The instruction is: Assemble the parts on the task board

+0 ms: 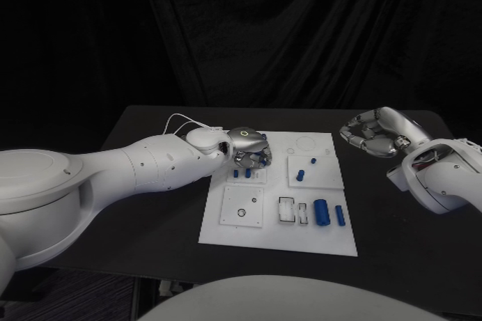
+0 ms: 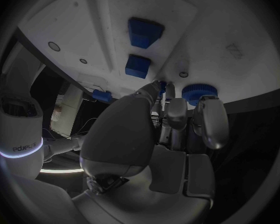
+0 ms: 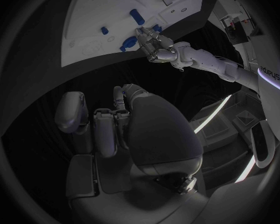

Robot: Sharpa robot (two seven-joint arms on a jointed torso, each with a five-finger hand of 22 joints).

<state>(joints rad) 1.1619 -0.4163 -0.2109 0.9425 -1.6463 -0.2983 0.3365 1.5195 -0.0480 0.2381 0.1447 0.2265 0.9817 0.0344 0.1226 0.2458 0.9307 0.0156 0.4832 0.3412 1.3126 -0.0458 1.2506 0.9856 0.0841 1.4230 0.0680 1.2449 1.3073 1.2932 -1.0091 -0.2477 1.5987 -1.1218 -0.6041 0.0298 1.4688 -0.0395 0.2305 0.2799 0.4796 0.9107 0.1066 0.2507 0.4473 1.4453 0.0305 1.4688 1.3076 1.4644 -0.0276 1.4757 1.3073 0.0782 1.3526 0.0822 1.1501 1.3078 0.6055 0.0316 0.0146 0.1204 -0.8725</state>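
The left hand (image 1: 248, 148) is hanging over the far left part of the task board (image 1: 229, 230), which is the white plate lying in the middle of the black table (image 1: 391, 230). Its fingers are pointing down at the board and are bunched close together. I cannot tell if they are pinching anything. Two small blue parts (image 1: 241, 173) are standing on the board just under this hand (they look like little pegs). In the left wrist view, the fingers (image 2: 177, 109) are close to a round blue part (image 2: 194, 92), and two blue blocks (image 2: 144, 32) are lying farther off on the board.

More to the right, two blue parts are sitting on a raised white square. Nearer the front edge, a long blue part (image 1: 322, 212) and a thinner one (image 1: 340, 215) are lying side by side next to some open slots.

The right hand (image 1: 374, 131) is floating up off the table, past the right side of the board. Its fingers are curled in and it is holding nothing.
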